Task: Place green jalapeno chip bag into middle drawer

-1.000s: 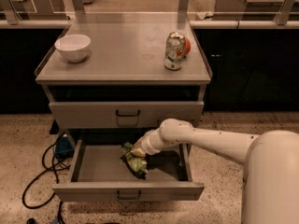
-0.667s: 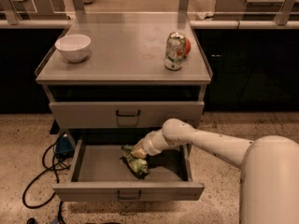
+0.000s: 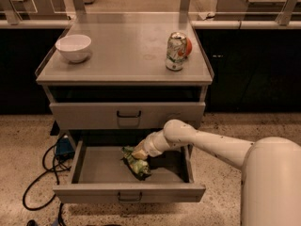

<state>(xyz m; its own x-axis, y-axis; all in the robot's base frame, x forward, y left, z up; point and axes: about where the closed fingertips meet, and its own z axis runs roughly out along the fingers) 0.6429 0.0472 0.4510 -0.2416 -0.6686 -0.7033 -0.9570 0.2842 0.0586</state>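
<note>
The middle drawer (image 3: pixel 94 173) is pulled out at the bottom of the grey cabinet. The green jalapeno chip bag (image 3: pixel 136 164) lies crumpled on its floor, near the middle. My white arm reaches in from the right, and the gripper (image 3: pixel 140 153) sits at the bag's upper right edge, just above it. The fingers show at the arm's end.
A white bowl (image 3: pixel 74 47) stands at the cabinet top's left. A silver-green soda can (image 3: pixel 176 51) stands at its right with an orange thing behind it. The upper drawer front (image 3: pixel 127 115) is closed. Black cables (image 3: pixel 44 166) lie on the floor at the left.
My arm has barely moved. The bag stays where it lay in the drawer.
</note>
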